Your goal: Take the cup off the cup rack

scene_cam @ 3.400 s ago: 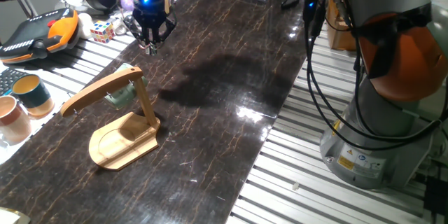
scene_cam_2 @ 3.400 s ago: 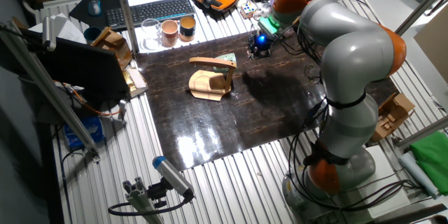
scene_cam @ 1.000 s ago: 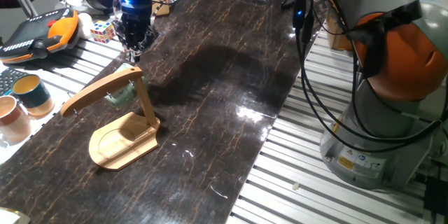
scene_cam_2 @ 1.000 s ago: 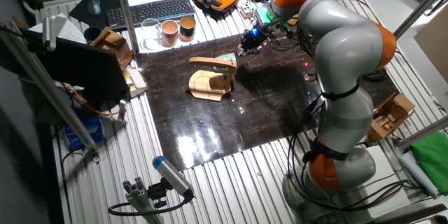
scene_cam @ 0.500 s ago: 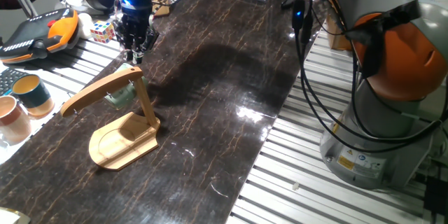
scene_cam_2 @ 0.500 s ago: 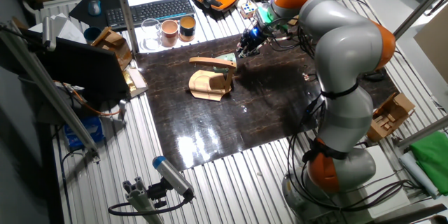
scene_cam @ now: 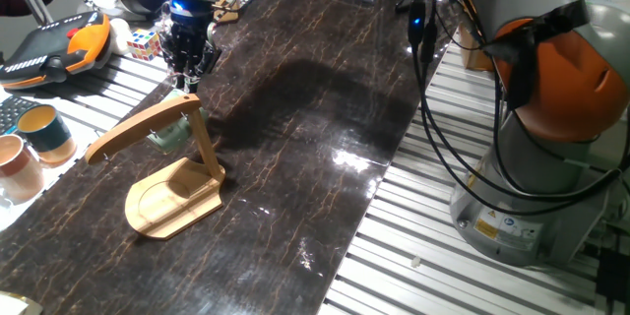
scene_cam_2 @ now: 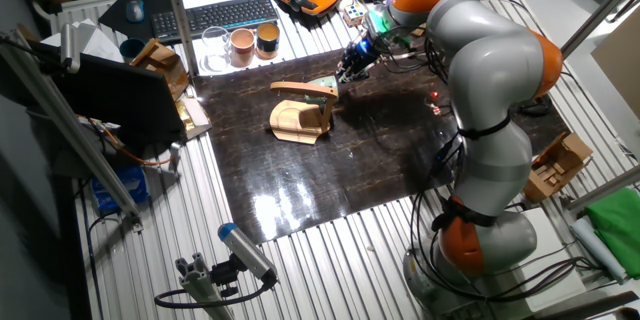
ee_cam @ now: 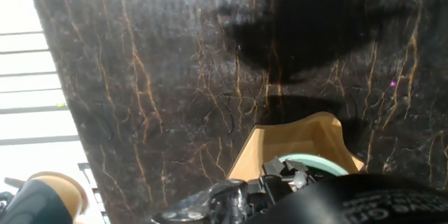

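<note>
Cups: at least four in all. The cup [scene_cam: 173,135] I am after is one, grey-green, hanging under the curved arm of the rack, close to the post. Two others, a teal cup [scene_cam: 44,130] with a yellow inside and a pinkish-tan cup [scene_cam: 17,165], stand side by side off the dark mat [scene_cam: 295,108], well apart from the rack.
Cup rack: one cup rack [scene_cam: 169,172], light wood, standing on the mat with its oval base, upright post and long arm.
My pincer: one gripper [scene_cam: 183,77], pointing down just above the top end of the rack's arm, near the cup but not touching it. My fingers look close together and grasp nothing, but whether they are clenched or parted I cannot tell.
Other things: one orange and black pendant [scene_cam: 54,47], one colour cube [scene_cam: 144,43], one keyboard [scene_cam_2: 215,14].
Cut off or hidden: the rack's arm covers most of the cup in one fixed view; in the other fixed view only a pale green sliver shows. In the hand view my own dark body fills the bottom, so I see only the cup's pale green rim and a part of the wooden base.
Hard to make out: the rack's pegs are too small to count.
</note>
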Motion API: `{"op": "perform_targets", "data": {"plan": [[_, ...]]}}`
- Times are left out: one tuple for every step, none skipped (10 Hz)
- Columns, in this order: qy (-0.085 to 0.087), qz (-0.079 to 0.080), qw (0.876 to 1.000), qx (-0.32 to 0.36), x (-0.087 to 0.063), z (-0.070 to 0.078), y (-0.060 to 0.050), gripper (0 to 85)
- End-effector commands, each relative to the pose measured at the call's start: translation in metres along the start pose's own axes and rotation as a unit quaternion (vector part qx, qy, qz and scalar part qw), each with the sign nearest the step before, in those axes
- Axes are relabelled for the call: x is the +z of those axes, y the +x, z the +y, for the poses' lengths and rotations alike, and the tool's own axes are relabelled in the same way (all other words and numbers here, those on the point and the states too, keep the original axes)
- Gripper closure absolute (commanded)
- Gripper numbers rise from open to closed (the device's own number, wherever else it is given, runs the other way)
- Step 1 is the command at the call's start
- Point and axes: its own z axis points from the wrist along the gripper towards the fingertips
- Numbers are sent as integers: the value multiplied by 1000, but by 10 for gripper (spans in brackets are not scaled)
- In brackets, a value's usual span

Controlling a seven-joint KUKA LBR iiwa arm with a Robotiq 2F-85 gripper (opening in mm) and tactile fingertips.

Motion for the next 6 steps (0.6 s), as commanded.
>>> {"op": "perform_targets", "data": {"plan": [[0, 3, 1000, 2, 1, 0, 0, 570], [1, 7, 1000, 4, 2, 0, 1, 570], [1, 11, 1000, 4, 3, -1, 1, 570], [0, 14, 1000, 5, 4, -1, 1, 570], [0, 14, 1000, 7, 5, 0, 2, 570], [1, 17, 1000, 7, 6, 0, 2, 570]]}}
